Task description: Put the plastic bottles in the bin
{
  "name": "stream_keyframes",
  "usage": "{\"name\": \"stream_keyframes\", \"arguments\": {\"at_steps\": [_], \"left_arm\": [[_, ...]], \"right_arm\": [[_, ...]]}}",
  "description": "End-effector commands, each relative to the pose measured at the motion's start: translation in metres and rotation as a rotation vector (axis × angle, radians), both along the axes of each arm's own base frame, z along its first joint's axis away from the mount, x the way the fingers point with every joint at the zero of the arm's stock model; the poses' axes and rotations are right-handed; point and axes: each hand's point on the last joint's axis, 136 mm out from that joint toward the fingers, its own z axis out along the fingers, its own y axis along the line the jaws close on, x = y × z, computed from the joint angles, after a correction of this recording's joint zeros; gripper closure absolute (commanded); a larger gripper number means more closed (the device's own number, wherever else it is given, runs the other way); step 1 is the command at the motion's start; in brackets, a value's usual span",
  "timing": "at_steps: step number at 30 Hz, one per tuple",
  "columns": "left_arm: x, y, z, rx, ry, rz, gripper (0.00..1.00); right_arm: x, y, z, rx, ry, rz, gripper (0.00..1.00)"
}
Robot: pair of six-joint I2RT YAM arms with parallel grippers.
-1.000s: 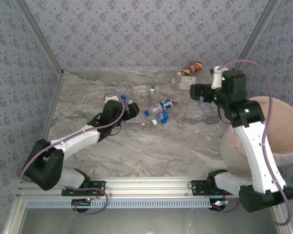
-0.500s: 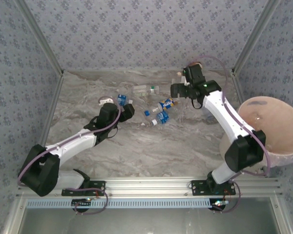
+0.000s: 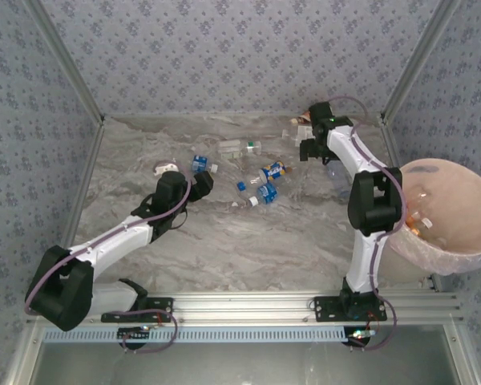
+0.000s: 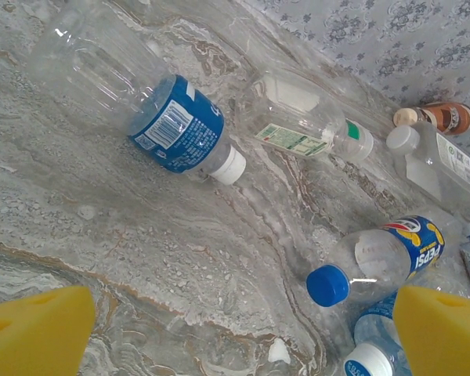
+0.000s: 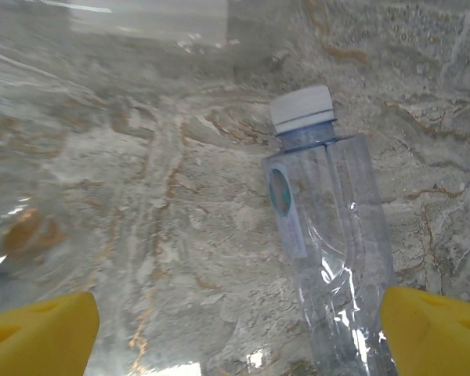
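Observation:
Several plastic bottles lie scattered on the marbled table. My left gripper [image 3: 200, 183] [image 4: 239, 337] hovers open above bare tabletop. Ahead of it lie a blue-labelled bottle with a white cap [image 4: 180, 129] [image 3: 199, 164], a clear green-labelled bottle [image 4: 309, 125] [image 3: 240, 147] and a Pepsi bottle with a blue cap [image 4: 376, 262] [image 3: 274, 170]. At the far right, my right gripper [image 3: 311, 150] [image 5: 239, 329] is open too. A clear white-capped bottle [image 5: 329, 227] [image 3: 337, 172] lies between its fingers, close to the right one. The pinkish bin [image 3: 465, 233] stands at the right edge.
A brown bottle [image 4: 439, 117] and a flat clear one [image 4: 431, 153] lie by the back wall. One more blue-labelled bottle sits mid-table. Metal frame posts and patterned walls close in the sides. The bin's liner holds a few bottles [image 3: 417, 220].
My right arm has come down towards the far right of the table, its gripper staying over the bottles there. My left gripper has drawn back slightly to the left.

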Motion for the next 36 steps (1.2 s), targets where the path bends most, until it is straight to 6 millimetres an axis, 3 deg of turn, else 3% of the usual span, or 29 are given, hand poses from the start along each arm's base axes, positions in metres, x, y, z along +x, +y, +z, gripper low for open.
{"name": "stream_keyframes", "arguments": {"at_steps": [1,9,13,20,26,36], "left_arm": [[-0.002,0.007,0.003,0.003,-0.005,0.018,0.02],[-0.004,0.011,0.002,0.009,-0.002,0.033,0.02],[-0.002,0.012,0.001,0.013,-0.002,0.04,0.02],[0.001,0.007,-0.003,0.002,0.019,0.027,0.02],[0.002,0.005,-0.006,0.004,0.03,0.018,0.02],[0.003,0.005,-0.011,0.012,0.049,0.021,0.02]], "right_arm": [[-0.002,-0.024,-0.007,-0.074,0.048,-0.067,0.05],[-0.006,-0.044,-0.04,-0.012,0.136,-0.113,0.04],[-0.011,-0.035,-0.054,0.085,0.182,-0.092,0.05],[-0.012,-0.015,-0.056,0.175,0.199,-0.055,0.11],[-0.014,-0.03,-0.076,0.109,0.23,-0.104,0.12],[-0.001,-0.034,-0.092,0.089,0.222,-0.125,0.3]]}}
